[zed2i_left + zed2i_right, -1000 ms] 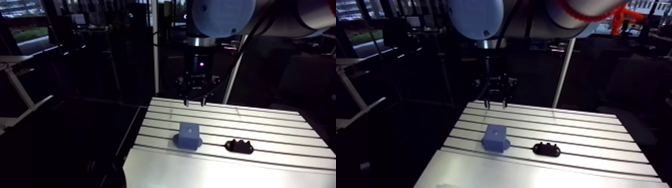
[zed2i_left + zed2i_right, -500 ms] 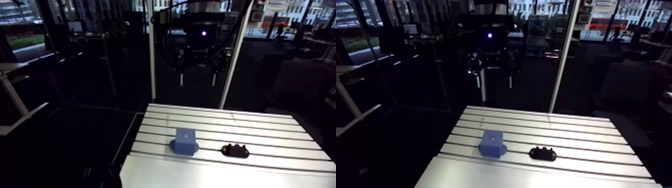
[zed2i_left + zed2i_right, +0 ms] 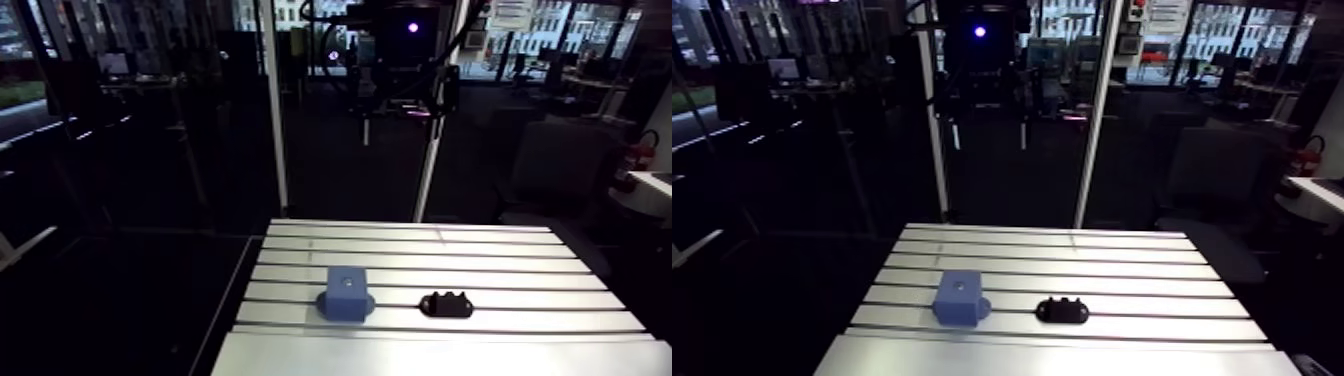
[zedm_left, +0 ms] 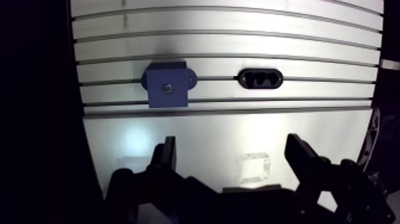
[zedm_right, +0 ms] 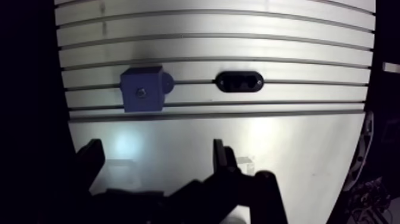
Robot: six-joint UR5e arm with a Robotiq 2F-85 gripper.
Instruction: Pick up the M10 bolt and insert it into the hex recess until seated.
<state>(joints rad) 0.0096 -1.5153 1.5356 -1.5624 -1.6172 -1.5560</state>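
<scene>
Approach step, nothing grasped — the end effector [image 4: 232,146] hangs high over the slotted aluminium tabletop [image 4: 238,36], fingers spread, empty. A small metallic head, likely the M10 bolt [image 4: 168,88], sits in the top of the blue plastic block [image 4: 156,95], near the tabletop's plain edge strip, beside a black oval two-pocket fixture [image 4: 260,78]. Next: descend centred over that head

Readable text: none in either view.
Blue block [image 4: 167,84]: plain faces, no lettering legible.
Black part [image 4: 260,78]: dark, no marking legible.
Worktop [image 4: 238,36]: one faint rectangular patch [image 4: 255,168] between the fingers of the gripper [image 4: 232,146], too faint to read.
</scene>
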